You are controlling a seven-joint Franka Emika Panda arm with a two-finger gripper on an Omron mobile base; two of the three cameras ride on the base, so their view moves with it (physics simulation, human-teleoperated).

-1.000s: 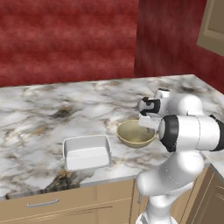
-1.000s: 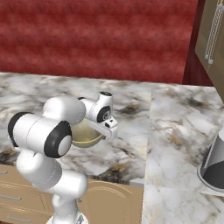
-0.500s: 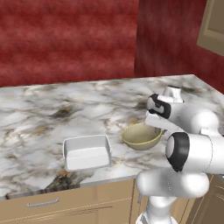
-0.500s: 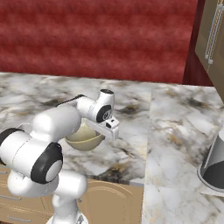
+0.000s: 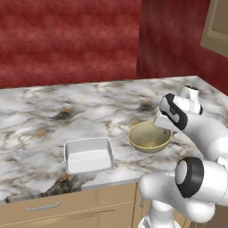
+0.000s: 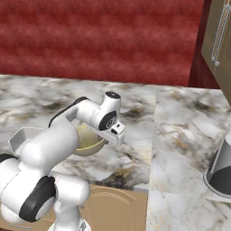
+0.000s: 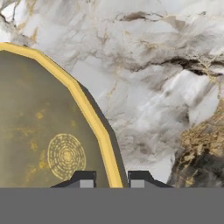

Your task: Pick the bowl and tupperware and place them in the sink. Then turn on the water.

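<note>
Claw seemingly pinches bowl rim, contact cropped.

rendered frames, even diffuse light, moderately bright; no glare or hot spots. dark outer wall of the bowl shows along its rim against the marble tabletop in the hand view. tupperware casts a faint shadow. textures soft and slightly blurred up close; no edge distortion seen.

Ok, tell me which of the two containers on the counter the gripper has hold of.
The bowl, round and olive-gold: the gripper straddles its yellow rim with one finger inside and one outside. The white rectangular tupperware sits apart, untouched.
</note>
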